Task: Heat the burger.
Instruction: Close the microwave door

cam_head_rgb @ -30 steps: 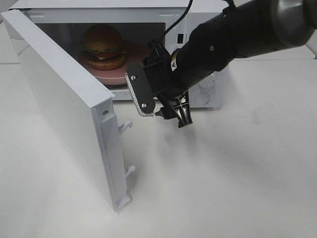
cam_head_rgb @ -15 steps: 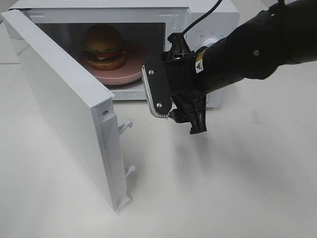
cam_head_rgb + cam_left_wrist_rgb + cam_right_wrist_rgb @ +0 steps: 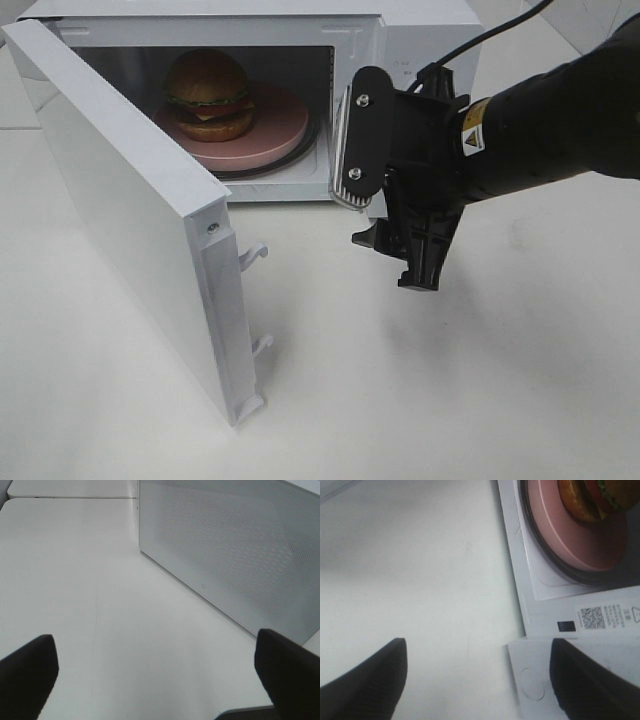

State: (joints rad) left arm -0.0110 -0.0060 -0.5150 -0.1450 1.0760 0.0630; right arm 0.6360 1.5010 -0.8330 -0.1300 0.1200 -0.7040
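Desk [image 3: 420,400] carrying a microwave [image 3: 300,10], its door [image 3: 130,230] swung wide. Loading looks complete: the burger [image 3: 208,95] sits on a pink plate [image 3: 275,135] inside the oven. The step in hand is probably shutting the door, which calls for a push on its outer face until it latches. Right arm [image 3: 560,130] reaches across before the control panel [image 3: 440,45], with the right claw [image 3: 385,235] spread wide, empty, above the desk. Left claw [image 3: 157,672] gapes fully, empty, facing the door's outer side.

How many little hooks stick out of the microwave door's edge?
2. Both on the free edge of the open door: upper hook near its top, lower hook nearer its bottom.
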